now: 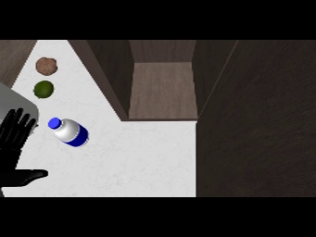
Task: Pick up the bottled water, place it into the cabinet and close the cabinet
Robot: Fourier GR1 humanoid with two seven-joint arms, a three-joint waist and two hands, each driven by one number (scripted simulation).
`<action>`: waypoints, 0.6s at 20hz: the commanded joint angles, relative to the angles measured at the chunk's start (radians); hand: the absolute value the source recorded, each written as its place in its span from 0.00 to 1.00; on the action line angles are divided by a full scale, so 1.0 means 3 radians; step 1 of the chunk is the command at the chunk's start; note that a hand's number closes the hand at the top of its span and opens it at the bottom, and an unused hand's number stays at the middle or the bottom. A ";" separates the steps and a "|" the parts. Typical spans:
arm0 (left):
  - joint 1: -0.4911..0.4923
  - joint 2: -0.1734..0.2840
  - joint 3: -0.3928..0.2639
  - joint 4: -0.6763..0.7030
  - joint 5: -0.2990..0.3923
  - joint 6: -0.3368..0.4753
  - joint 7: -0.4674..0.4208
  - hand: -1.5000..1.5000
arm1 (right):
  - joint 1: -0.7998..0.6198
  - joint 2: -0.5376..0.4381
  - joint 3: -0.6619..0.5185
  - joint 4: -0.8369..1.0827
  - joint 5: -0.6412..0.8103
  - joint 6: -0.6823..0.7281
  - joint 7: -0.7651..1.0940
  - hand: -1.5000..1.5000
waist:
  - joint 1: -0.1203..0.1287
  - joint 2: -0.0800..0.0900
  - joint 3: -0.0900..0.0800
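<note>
One bottled water lay on the white counter, the only bottle there. Two small round items sat farther back, one brown and one green. One cabinet stood open with one dark door, and one black hand showed at the left edge.

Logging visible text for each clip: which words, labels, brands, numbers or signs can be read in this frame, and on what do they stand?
None can be read.
Bottled water: blue cap and blue band, but no lettering shows on it.
Brown item and green item: no marks.
Counter, open cabinet and left hand: no text or signs.
</note>
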 commanded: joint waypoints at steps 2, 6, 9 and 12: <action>-0.0095 0.0119 0.0060 0.0494 0.0027 -0.0152 -0.0084 0.00 | 0.0209 0.0044 0.0185 0.0020 0.0211 0.0089 -0.0238 0.00 | -0.0002 -0.0004 0.0000; -0.0475 0.0083 0.0039 0.1287 -0.0228 0.0012 -0.0511 0.00 | 0.0101 0.0057 0.0203 -0.0043 0.0145 -0.0004 -0.0049 0.00 | -0.0012 0.0003 -0.0002; -0.0608 0.0142 0.0076 0.1811 -0.0292 -0.0056 -0.0833 0.00 | 0.0242 0.0046 0.0205 -0.0069 0.0147 0.0025 -0.0117 0.00 | -0.0021 0.0004 -0.0003; -0.0850 0.0213 0.0089 0.2266 -0.0301 -0.0110 -0.0862 0.00 | 0.0291 0.0053 0.0238 -0.0167 0.0147 -0.0010 -0.0073 0.00 | -0.0034 0.0007 -0.0005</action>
